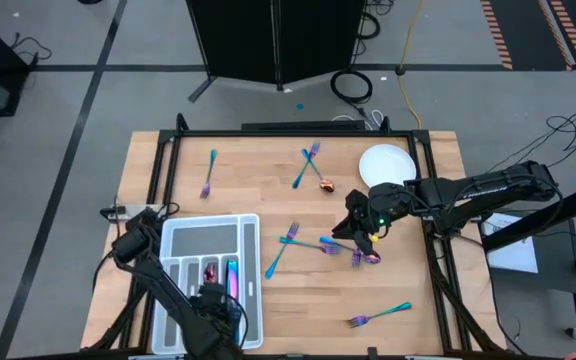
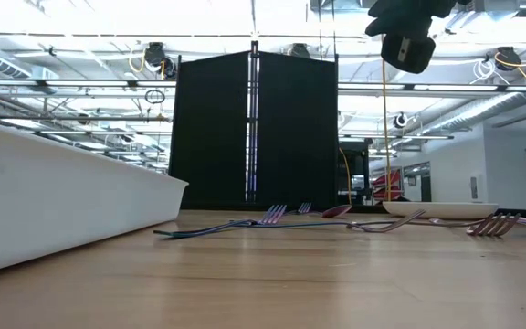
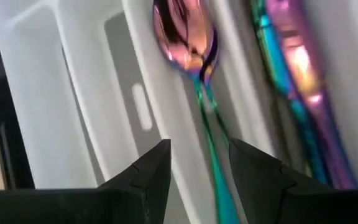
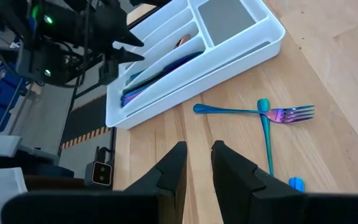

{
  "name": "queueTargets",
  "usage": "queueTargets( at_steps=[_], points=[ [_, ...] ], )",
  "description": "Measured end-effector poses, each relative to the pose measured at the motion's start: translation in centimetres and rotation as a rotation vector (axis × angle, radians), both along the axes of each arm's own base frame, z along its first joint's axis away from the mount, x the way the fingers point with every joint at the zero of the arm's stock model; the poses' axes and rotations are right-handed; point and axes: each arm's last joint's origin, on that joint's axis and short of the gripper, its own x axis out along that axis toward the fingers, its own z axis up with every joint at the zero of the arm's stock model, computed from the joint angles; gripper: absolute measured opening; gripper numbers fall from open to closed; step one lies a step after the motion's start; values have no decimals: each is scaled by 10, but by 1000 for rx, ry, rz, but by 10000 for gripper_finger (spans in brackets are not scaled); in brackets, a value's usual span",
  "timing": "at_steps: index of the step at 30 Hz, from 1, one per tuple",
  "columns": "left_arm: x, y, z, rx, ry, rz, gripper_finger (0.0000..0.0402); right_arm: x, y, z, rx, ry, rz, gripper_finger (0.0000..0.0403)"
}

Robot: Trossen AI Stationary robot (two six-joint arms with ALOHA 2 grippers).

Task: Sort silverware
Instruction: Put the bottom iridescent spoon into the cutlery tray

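On a wooden tabletop (image 1: 248,180), slim, stiff, slippery silverware (image 1: 308,165) is lying scattered; handles are offering the best hold. The left gripper (image 3: 194,168) is standing parted over a spoon (image 3: 188,37) in the tray (image 1: 173,235), while the right gripper (image 4: 194,162) is hovering empty, slightly parted.

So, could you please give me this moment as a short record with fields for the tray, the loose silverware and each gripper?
tray: white compartmented tray at the table's front left; a spoon and other rainbow pieces lie in its slots
loose silverware: forks and spoons scattered on the wooden table, including a fork near the front right
plate: white plate at the back right
left gripper: left gripper over the tray, fingers apart astride the spoon's handle
right gripper: right gripper above the table's middle, holding nothing, fingers slightly apart
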Motion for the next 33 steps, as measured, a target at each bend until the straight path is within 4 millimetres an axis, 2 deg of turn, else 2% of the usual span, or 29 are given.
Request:
queueTargets(
  at_steps=[5,11,17,22,26,29,33],
  points=[
    [0,7,21,43,-122,-163,163,0,0,0,-5,-3,-3,64],
    [7,37,69,138,-297,-471,163,1,-2,0,-40,-9,-65,64],
    [23,81,112,222,-375,-687,163,0,-2,-1,-4,15,-89,64],
    [42,131,140,260,-345,-870,164,-3,-2,-6,17,84,-106,64],
    [59,170,152,358,-310,-939,164,-9,-2,-13,37,188,-132,64],
    [69,194,155,428,-292,-902,164,-14,1,-18,54,264,-149,64],
    [77,218,154,347,-288,-887,164,-18,7,-20,46,292,-130,64]
  ],
)
